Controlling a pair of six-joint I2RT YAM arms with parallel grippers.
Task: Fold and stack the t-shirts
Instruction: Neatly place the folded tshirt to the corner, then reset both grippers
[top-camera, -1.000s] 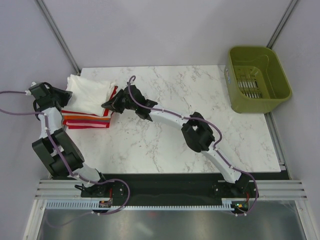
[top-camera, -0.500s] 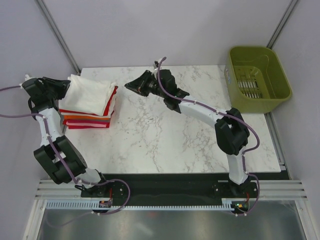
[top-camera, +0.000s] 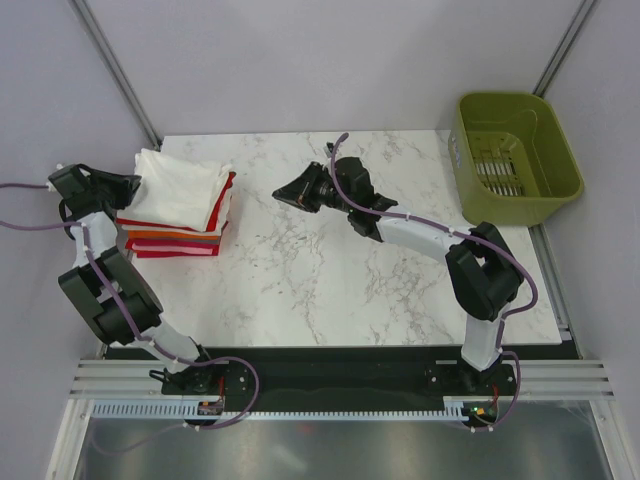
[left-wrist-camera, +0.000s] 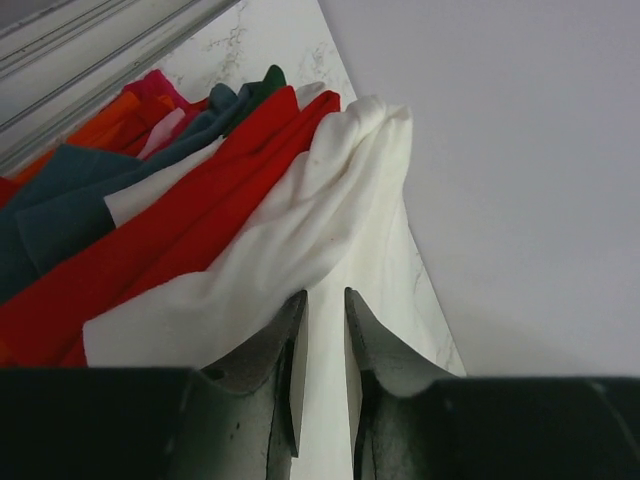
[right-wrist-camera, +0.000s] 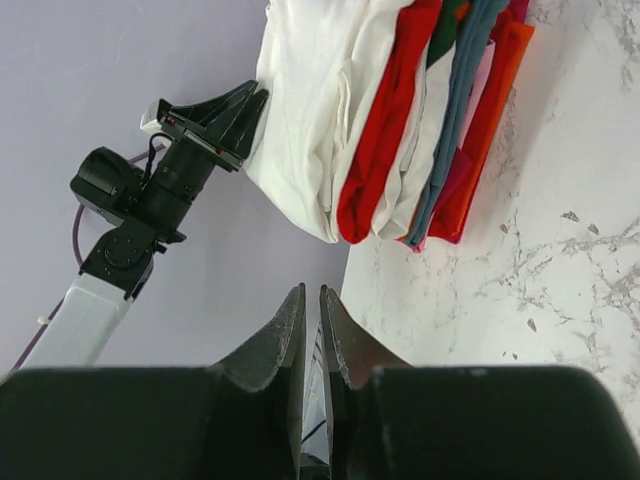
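Looking at a folded stack of t-shirts parked on the far-left corner of the marble table. Topped with the big white t-shirt, a bit rumpled, not exactly a crisp rectangle. Under it, can make out a red shirt, then more white, dark teal, orange and pinkish layers peeking out along the edges.

Got the left gripper sitting right at the left edge of that pile, aimed into it. Going by the left wrist cam, its fingers are parted just a crack with nothing pinched in the gap. Bunched edge of the white one lying right at one fingertip. Touching or only just beside? Honestly can't tell.

Then the right gripper, out over the bare middle of the table, well apart from the pile but pointed toward it. Same deal there: parted by a sliver, gripping nothing. From its wrist cam, a nice side-on look at all the layers, plus the other gripper nosed up against the white top layer.

Also an olive-green basket at the far-right corner, well away from both grippers.
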